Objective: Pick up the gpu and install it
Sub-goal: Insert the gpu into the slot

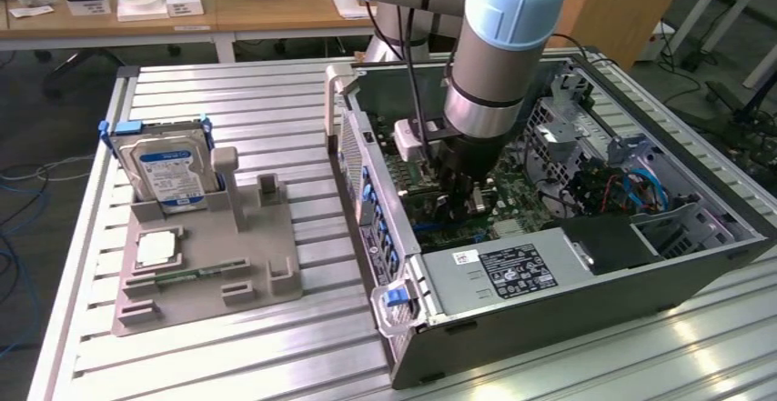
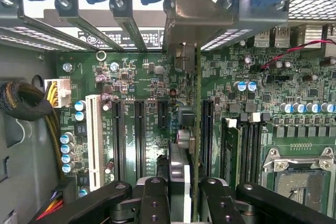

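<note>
End effector [image 2: 184, 192] grips the gpu [image 2: 195, 129] edge-on above the motherboard [image 2: 294, 129]; I'd keep it upright, lined with its slot, bracket [image 2: 197, 11] at the rear opening.

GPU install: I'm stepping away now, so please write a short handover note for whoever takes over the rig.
Gripper: shut on the gpu, a thin dark green circuit card with a grey metal end bracket, held edge-on inside the open grey computer case.
Position: card hangs above the green motherboard, its bracket up by the rear slot openings; whether it touches a black expansion slot cannot be told.
Done: card picked up and brought into the case.
Left: seating it.
On the grey holder tray outside: silver hard drive with blue-white label, square silver processor chip.
</note>
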Action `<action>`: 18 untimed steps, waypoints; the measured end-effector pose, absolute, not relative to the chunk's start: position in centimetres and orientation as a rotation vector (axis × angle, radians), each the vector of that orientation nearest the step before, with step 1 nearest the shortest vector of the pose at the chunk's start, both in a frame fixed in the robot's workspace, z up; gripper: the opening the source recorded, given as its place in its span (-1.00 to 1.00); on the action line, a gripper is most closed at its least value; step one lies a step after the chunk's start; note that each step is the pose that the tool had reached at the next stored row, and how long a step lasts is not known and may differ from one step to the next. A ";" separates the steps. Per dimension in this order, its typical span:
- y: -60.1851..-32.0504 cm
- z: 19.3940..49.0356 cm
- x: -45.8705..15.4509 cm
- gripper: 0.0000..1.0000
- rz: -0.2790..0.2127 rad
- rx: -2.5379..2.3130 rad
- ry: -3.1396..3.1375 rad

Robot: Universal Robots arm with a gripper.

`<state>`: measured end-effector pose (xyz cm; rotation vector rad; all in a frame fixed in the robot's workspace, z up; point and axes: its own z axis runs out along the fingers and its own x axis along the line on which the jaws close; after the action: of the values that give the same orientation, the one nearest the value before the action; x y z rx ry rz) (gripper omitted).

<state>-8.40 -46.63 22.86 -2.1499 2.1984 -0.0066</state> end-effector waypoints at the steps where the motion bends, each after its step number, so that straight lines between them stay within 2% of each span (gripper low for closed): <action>1: -46.6 22.8 -8.4 -0.44 -0.006 -2.150 2.198; 18: -46.3 22.4 -8.6 -0.44 -0.007 -2.150 2.198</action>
<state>-8.65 -46.28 22.41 -2.1503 2.1984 -0.0067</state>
